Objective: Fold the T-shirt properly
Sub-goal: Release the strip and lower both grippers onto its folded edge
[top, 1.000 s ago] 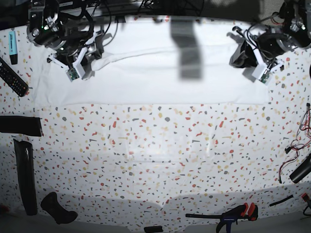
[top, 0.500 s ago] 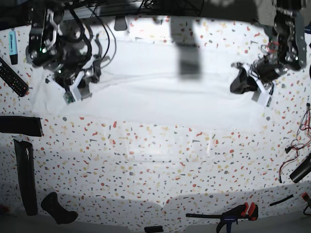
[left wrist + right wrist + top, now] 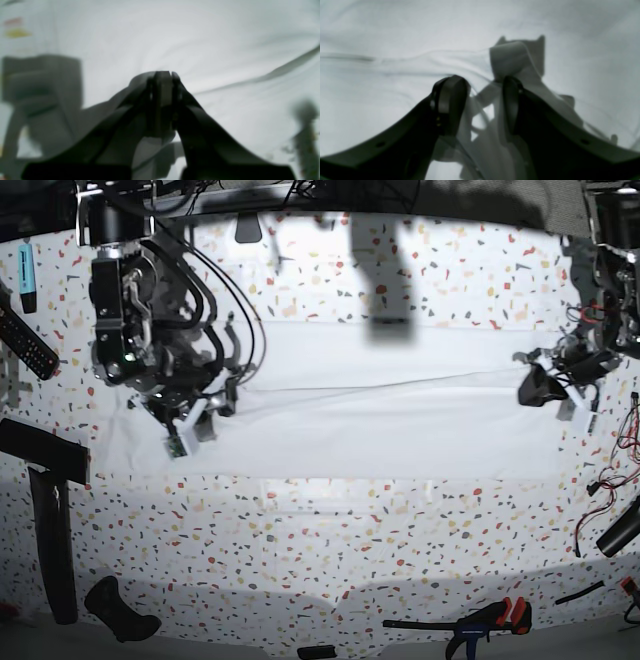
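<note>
Shirt pinched at both ends, long axis running across the table.

Right gripper (image 3: 190,425), at the base view's left, stood over the T-shirt (image 3: 380,425) near its end; jaws were parted in the wrist view with a fold of white cloth rising between them, though whether they bit it I could not tell. T-shirt lay as a wide band on the speckled table (image 3: 330,530), long axis left to right, one lengthwise crease showing. Left gripper (image 3: 545,385), at the far right end, was clenched, cloth apparently drawn up at its tips. Each arm nearest its own end; any lengthwise fold probably needs both ends carried together.
</note>
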Tool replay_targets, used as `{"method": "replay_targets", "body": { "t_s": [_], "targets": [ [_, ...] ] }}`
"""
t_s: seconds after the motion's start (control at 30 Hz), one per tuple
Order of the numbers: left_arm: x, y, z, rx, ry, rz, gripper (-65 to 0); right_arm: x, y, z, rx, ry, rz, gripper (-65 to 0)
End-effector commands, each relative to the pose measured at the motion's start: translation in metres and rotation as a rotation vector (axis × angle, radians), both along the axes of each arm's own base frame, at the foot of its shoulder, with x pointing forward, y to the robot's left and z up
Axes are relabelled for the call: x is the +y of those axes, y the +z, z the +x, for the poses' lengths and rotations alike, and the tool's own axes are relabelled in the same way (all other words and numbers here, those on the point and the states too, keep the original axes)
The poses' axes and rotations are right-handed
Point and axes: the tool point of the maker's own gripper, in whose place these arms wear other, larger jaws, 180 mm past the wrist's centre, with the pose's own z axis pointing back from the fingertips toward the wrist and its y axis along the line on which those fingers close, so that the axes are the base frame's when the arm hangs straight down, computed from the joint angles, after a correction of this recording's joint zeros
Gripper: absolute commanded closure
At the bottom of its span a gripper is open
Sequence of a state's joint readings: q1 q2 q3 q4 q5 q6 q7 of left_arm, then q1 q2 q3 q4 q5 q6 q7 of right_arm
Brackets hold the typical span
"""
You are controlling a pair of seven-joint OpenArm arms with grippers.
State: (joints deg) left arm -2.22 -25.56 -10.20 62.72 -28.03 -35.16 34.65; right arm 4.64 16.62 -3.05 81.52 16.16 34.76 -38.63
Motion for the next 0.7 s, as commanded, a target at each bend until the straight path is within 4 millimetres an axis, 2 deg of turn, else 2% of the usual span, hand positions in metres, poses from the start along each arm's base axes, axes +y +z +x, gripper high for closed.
{"method": "replay_targets", "body": {
  "t_s": [0.0, 0.1, 0.17, 0.23, 0.33, 0.4, 0.53, 0.6, 0.67],
  "targets": [
    [0.04, -0.023, -0.031, 0.177, 0.028, 0.174, -5.2, 0.011, 0.008, 0.007, -0.018, 0.017, 0.012, -28.2],
    [0.054, -0.019, -0.033, 0.187, 0.03, 0.205, -5.2, 0.031, 0.008, 0.008, -0.014, 0.048, 0.024, -28.2],
    [0.059, -0.019, -0.036, 0.2, 0.035, 0.214, -5.2, 0.037, 0.006, 0.005, 0.009, 0.057, 0.023, -28.2],
    [0.058, -0.02, -0.039, 0.218, 0.036, 0.207, -5.2, 0.035, 0.002, 0.001, 0.039, 0.058, 0.004, -28.2],
    [0.051, -0.018, -0.037, 0.216, 0.05, 0.145, -5.8, 0.019, -0.001, -0.001, 0.066, 0.039, -0.031, -28.2],
    [0.047, -0.017, -0.036, 0.216, 0.055, 0.119, -12.1, 0.007, -0.001, -0.001, 0.084, 0.017, -0.053, -28.2],
    [0.046, -0.016, -0.038, 0.276, 0.039, 0.123, -30.3, -0.015, 0.001, 0.001, 0.138, -0.029, -0.098, -28.7],
    [0.047, -0.014, -0.037, 0.311, 0.029, 0.131, -34.2, -0.02, 0.009, 0.009, 0.128, -0.042, -0.102, -31.9],
    [0.049, -0.007, -0.028, 0.295, 0.031, 0.131, -35.2, -0.021, 0.021, 0.022, 0.094, -0.05, -0.101, -34.1]
  ]
}}
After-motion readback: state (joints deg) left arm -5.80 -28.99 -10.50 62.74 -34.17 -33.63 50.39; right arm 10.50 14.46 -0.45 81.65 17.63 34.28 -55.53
